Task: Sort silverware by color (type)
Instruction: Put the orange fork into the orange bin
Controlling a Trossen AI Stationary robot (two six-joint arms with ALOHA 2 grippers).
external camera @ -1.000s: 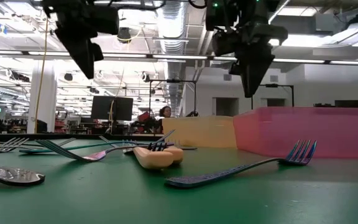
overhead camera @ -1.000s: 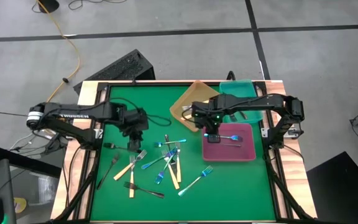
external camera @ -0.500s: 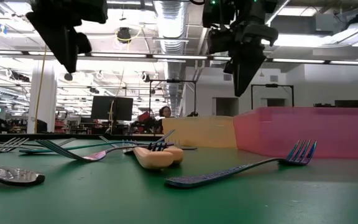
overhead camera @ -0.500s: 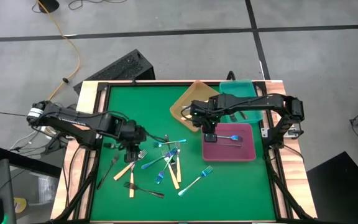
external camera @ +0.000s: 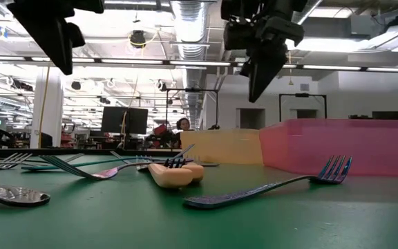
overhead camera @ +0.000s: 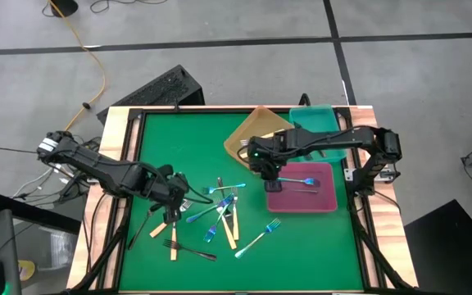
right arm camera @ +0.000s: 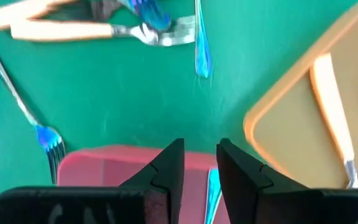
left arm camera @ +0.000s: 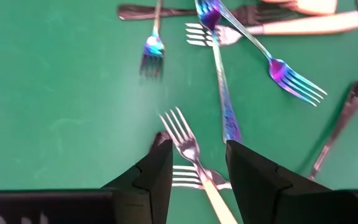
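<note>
Hands first: the left hand (left arm camera: 194, 163) hangs open, empty, its fingers high above a cream-handled fork (left arm camera: 191, 155) in the scattered silverware (overhead camera: 211, 215) on the green bench (overhead camera: 187, 139). Right hand (right arm camera: 194, 163), narrowly parted and empty, hovers over the pink tray (overhead camera: 322, 199) edge, beside the orange tray (overhead camera: 238, 141).

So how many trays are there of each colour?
orange tray: 1
pink tray: 1
teal tray: 1
Total: 3 trays
</note>
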